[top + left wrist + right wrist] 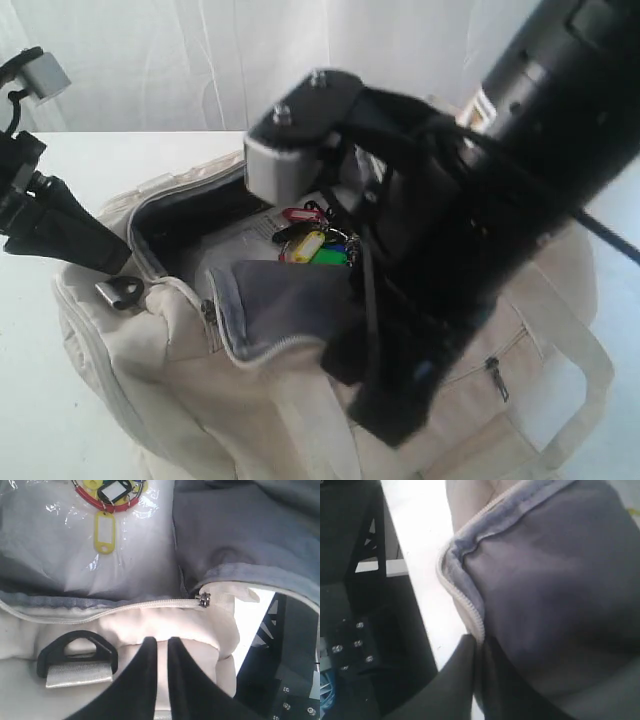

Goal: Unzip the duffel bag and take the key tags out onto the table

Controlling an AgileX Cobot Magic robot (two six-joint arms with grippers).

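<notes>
Right gripper (479,641) pinches the duffel bag (150,400) flap open so key tags (312,245) beside it show; left gripper (160,641) nearly closed, grip unclear tbh.

The duffel bag (130,350) is plain cream-beige, with a grey lining (290,305) and cream zipper tape (125,605). The key tags (312,243) are red, yellow, green and black, with white labels. The D-ring (75,647) is black. The counter (40,330) is white. The left tool (159,642) and right tool (477,642) are black.
</notes>
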